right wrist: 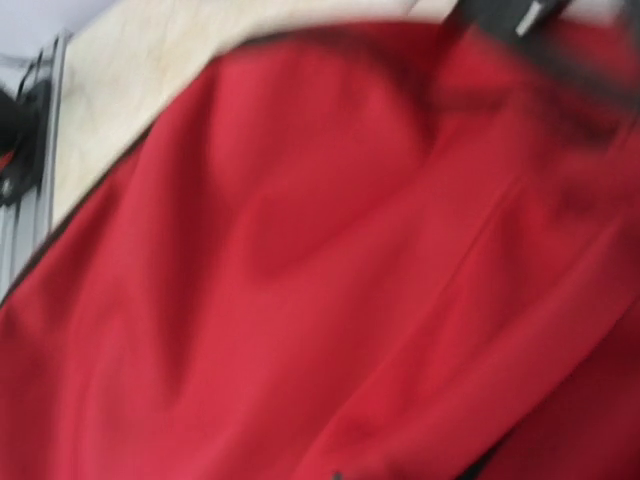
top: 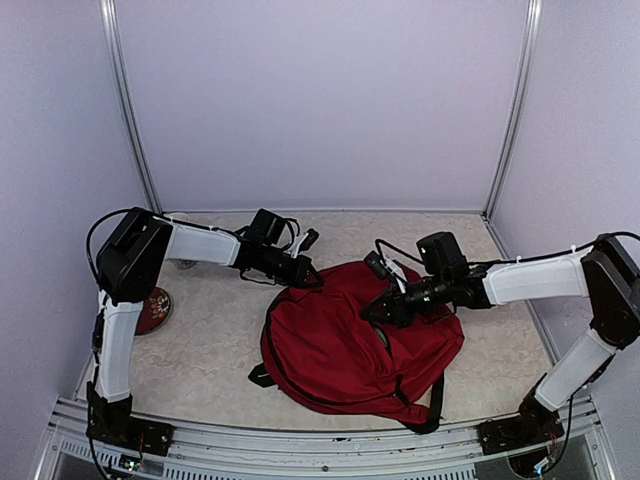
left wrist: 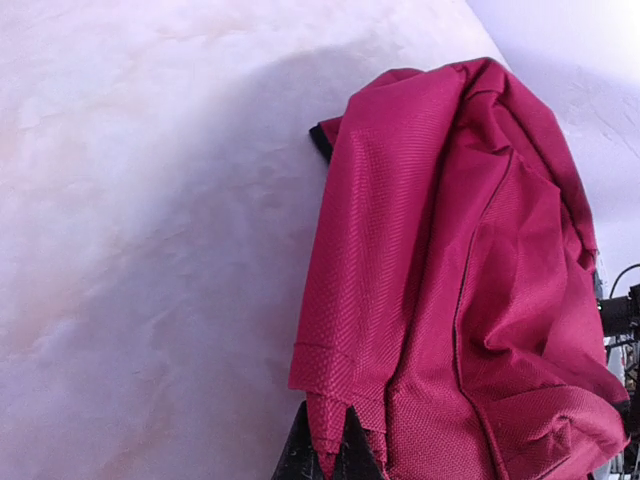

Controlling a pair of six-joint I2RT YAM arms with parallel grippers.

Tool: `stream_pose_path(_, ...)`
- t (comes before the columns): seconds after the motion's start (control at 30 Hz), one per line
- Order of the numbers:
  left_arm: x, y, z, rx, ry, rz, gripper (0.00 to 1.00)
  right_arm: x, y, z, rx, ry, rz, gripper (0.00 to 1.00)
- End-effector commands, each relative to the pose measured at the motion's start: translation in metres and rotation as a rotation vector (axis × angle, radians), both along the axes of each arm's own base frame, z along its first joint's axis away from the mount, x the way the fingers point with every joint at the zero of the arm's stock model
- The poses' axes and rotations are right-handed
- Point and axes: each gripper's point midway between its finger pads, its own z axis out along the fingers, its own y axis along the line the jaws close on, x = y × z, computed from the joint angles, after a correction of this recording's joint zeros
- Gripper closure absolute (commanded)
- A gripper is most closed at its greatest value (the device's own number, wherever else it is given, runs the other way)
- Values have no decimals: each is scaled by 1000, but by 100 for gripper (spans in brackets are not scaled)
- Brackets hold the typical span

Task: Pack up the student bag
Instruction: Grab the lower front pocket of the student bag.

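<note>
1 metal rail [top: 300, 440] runs along the near edge. Just beyond it the student bag [top: 340, 350] lies flat on the pale surface [top: 210, 360], roughly central and a little toward the right side. A black strap [top: 437, 400] trails off its near right corner. From above a small opening with grey lining shows, so the main compartment looks partly open.

Further in, the right pincer [top: 375, 312] rests on the bag's upper middle with its jaws together. Its wrist view is blurred and filled with red cloth, so I cannot tell whether it has pinched fabric or a zipper pull.

At the bag's far left corner the left pincer [top: 308, 274] is clamped on a fold of the edge, the pleated cloth gathered between its dark fingertips [left wrist: 297, 458]. Off to the left, well apart from the bag, a small round reddish object [top: 153, 310], possibly a dish, sits half hidden behind the left arm [top: 120, 330].

The step in hand looks like getting the bag opened, an early stage, since nothing appears packed yet. The next move likely calls for the left pincer to hold that corner taut. The right would then need to find a zipper pull and draw it along the seam, without dragging the whole bag across the surface.
</note>
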Motion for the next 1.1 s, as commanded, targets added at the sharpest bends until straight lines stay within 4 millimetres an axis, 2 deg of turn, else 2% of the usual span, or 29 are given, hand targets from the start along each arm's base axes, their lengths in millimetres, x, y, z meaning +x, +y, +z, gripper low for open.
stream_pose_path(0.0,52,32,32,35,-163,138,100,-47,-7,-11,-46,108,14,100)
stream_pose_path(0.17,70,46,30,97,-219,168,100,-78,-21,-17,-108,185,-32,100)
stream_pose_path(0.3,86,57,33,129,-247,192,100,-113,-27,-24,-125,282,-28,100)
stream_pose_path(0.47,92,62,38,148,-278,194,100,-150,-40,-40,-159,444,-72,100)
stream_pose_path(0.6,94,59,39,141,-284,182,100,-160,-55,-49,-177,483,-111,100)
stream_pose_path(0.7,93,52,37,133,-280,167,100,-158,-56,-51,-172,466,-125,100)
stream_pose_path(0.83,85,40,39,123,-292,131,100,-156,-47,-47,-144,464,-93,100)
stream_pose_path(0.9,79,29,45,106,-316,87,100,-142,-37,-30,-118,403,-100,99)
stream_pose_path(1.0,73,8,52,95,-359,28,100,-104,-28,8,-59,303,-150,70)
stream_pose_path(1.07,73,-8,61,79,-394,0,100,-69,-32,30,-15,257,-231,53)
